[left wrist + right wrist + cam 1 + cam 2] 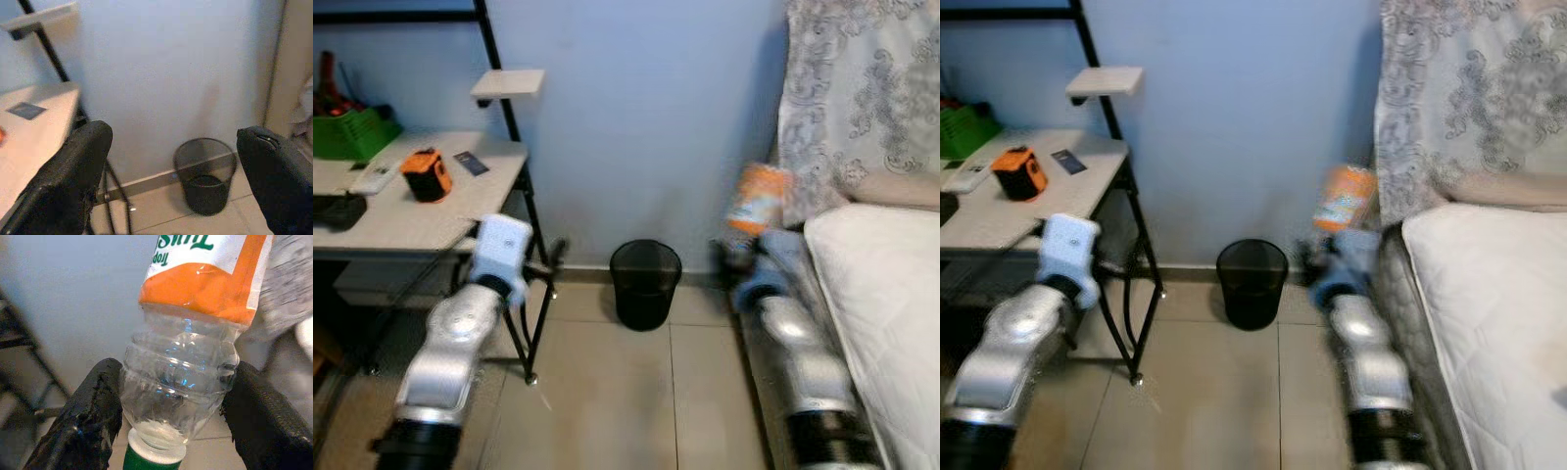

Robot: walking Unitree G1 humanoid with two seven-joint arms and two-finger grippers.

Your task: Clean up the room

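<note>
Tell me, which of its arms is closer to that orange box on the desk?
Left. The left gripper hovers just off the desk's edge near the orange box; the right gripper holds a bottle by the bed.

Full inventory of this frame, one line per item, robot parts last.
Plastic bottle: 1, clear with an orange and white label and a green cap, clamped in the right gripper, held up beside the bed.
Waste bin: 1, black mesh, on the tiled floor against the blue wall.
Desk: 1, pale top on a black frame, at the left.
Orange box: 1, orange and black, on the desk.
Green basket: 1, at the back of the desk.
Dark card: 1, flat on the desk.
Bed: 1, white mattress, at the right.
Left gripper: open, empty.
Right gripper: shut on the plastic bottle.
</note>
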